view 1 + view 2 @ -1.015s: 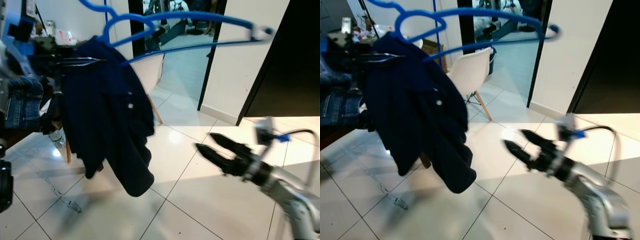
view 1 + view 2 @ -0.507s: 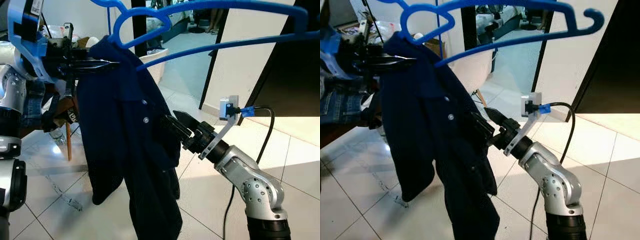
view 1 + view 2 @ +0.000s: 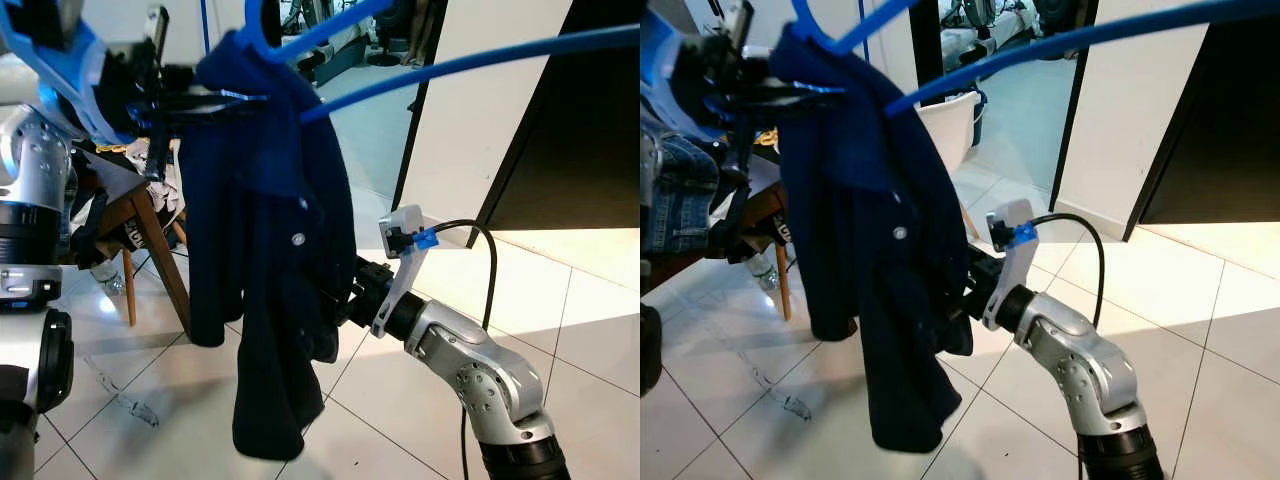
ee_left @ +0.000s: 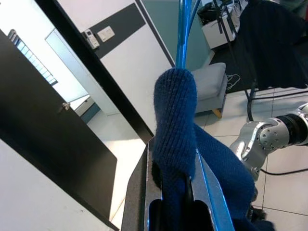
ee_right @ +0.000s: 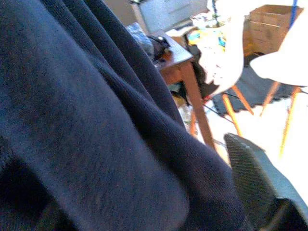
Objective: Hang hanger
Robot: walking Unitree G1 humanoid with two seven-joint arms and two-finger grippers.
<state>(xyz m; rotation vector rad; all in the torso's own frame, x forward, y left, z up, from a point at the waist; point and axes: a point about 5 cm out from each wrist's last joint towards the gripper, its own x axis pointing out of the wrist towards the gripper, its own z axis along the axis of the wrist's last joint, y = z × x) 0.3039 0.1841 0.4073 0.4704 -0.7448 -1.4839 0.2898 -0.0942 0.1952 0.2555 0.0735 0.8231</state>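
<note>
Up high, left gripper (image 3: 235, 97) clamped on blue hanger (image 3: 470, 62) — sideways, navy cardigan (image 3: 270, 260) hanging.

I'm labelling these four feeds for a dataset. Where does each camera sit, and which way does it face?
Left eye view: on the head, facing forward and down at the navy garment on the blue hanger; both silver arms show.
Right eye view: the other stereo eye, same scene; right end effector reaches into the cloth.
Left wrist view: along the left end effector, shut on the garment.
Right wrist view: pressed against the fabric.
Shared: the garment.
</note>
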